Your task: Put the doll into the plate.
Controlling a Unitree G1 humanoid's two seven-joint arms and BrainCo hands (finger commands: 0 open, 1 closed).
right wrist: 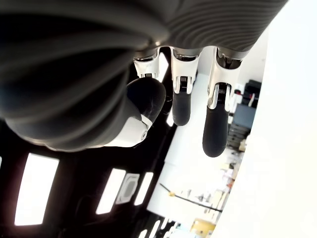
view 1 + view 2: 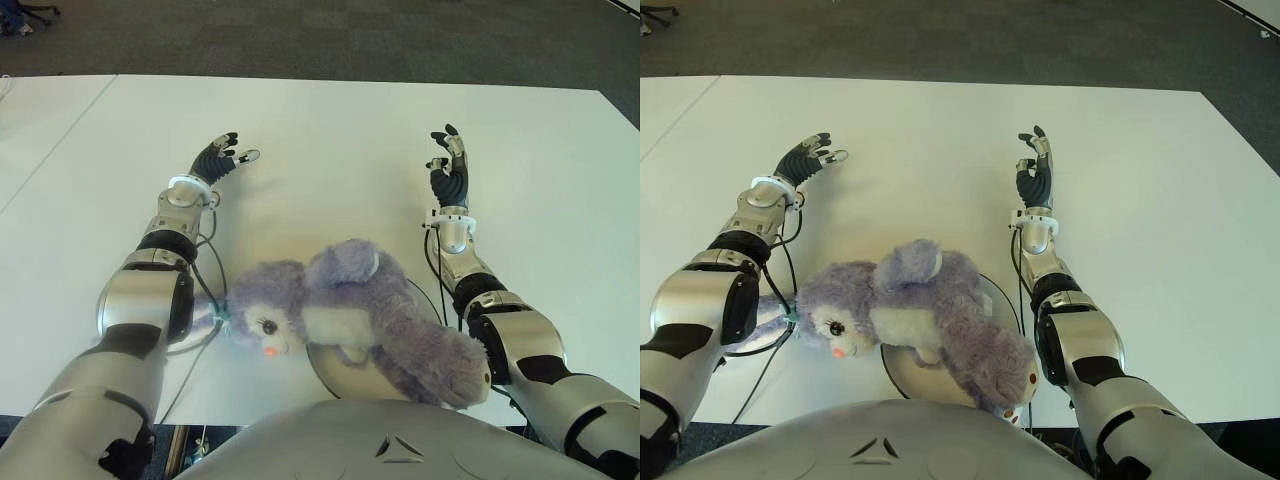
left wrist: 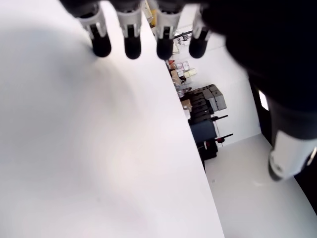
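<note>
Both your left hand and right hand were spread and empty; the doll lay behind them across the plate, so you needed only check it sat settled

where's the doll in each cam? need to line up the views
Left eye: doll low centre, lying across the plate, head toward the left arm.
Right eye: doll low, left of centre, same pose.
Left wrist: not in it.
Right wrist: not in it.
Shared landmark: the plate under the doll, in both eye views.
</note>
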